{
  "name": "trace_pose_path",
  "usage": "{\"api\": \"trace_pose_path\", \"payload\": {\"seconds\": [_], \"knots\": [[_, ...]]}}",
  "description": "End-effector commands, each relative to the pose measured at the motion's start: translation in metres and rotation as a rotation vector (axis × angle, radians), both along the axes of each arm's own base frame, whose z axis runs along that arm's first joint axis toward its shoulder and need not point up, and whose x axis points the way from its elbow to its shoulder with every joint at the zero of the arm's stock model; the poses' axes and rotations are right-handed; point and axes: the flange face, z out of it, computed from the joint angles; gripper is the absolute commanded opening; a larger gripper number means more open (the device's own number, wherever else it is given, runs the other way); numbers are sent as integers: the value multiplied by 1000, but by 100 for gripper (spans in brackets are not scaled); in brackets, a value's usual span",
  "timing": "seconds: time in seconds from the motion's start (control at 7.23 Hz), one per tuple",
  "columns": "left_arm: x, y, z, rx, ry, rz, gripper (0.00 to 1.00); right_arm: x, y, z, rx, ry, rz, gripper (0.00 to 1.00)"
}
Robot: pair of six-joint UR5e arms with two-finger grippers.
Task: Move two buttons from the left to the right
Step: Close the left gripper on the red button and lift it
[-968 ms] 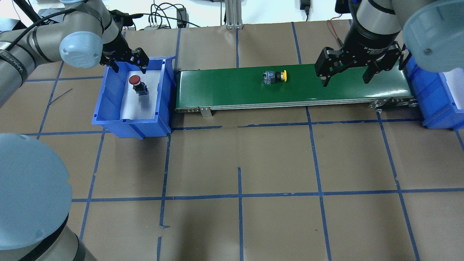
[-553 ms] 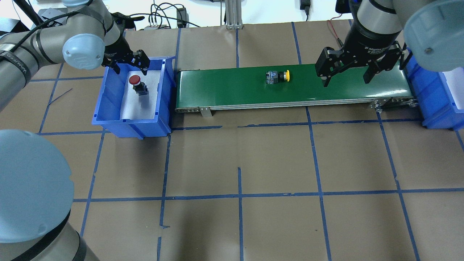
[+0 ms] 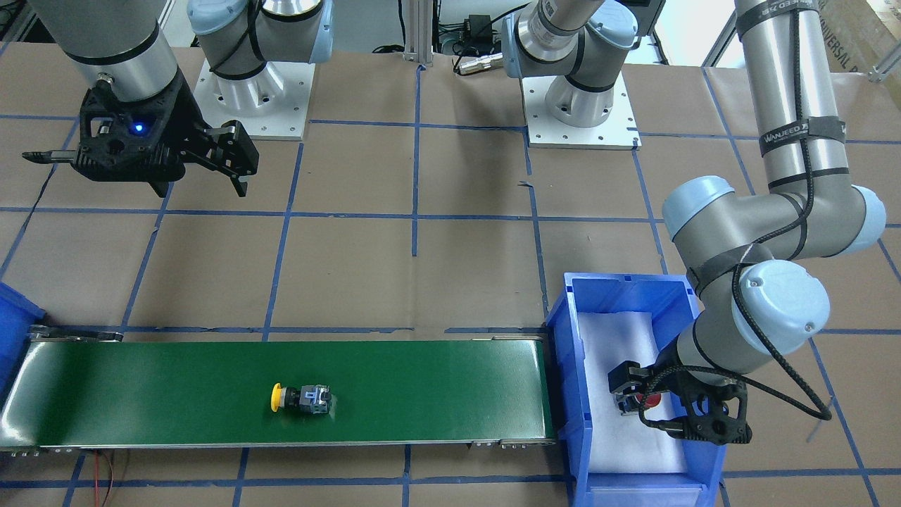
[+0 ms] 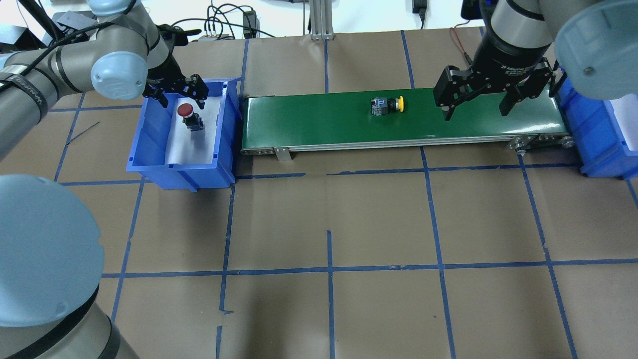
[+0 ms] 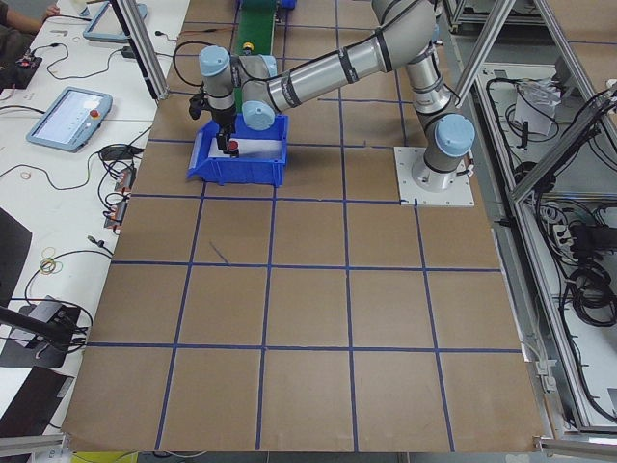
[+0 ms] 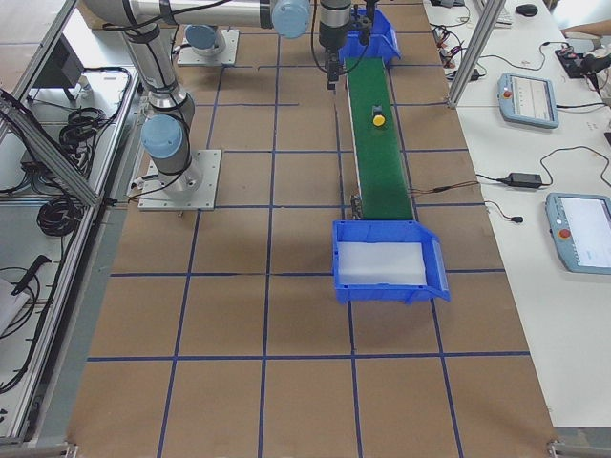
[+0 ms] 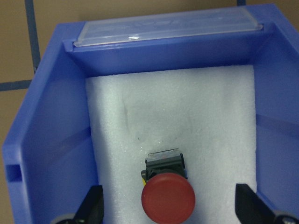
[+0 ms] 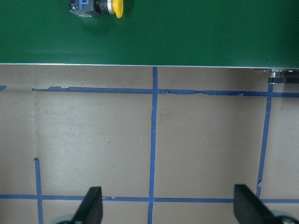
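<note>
Left wrist-mounted view: red mushroom-capped plastic push-button point(image 7: 168, 198) standing on white foam point(image 7: 187, 107) in blue plastic bin point(image 7: 51, 140). I am holding the left gripper point(image 4: 180, 98) with fingers point(image 7: 91, 206) wide astride it. Likely light, rigid, slick-capped; I am favouring its squarish body.

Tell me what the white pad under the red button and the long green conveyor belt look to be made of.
White pad lining the blue bin: likely foam sheet, matte, with fine pebbly grain and faint dents. Long green conveyor belt: probably rubber or PVC, smooth, slight sheen; soft glare shows along its surface.
</note>
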Motion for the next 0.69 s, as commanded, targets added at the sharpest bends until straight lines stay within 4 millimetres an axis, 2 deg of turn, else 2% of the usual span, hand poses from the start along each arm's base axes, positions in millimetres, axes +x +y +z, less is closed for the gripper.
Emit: {"api": "trace_pose_path", "payload": {"seconds": [0.0,0.28,0.41,0.55], "knots": [[0,2,-10,19,3,-2,99,0,0,-1,2,0,1,100],[-1,5,-13,26,5,-2,96,0,0,-2,2,2,1,100],[-1,4,-12,23,6,-2,68,0,0,-1,0,0,1,100],[0,1,-6,10,4,-5,33,0,0,-1,0,3,1,100]]}}
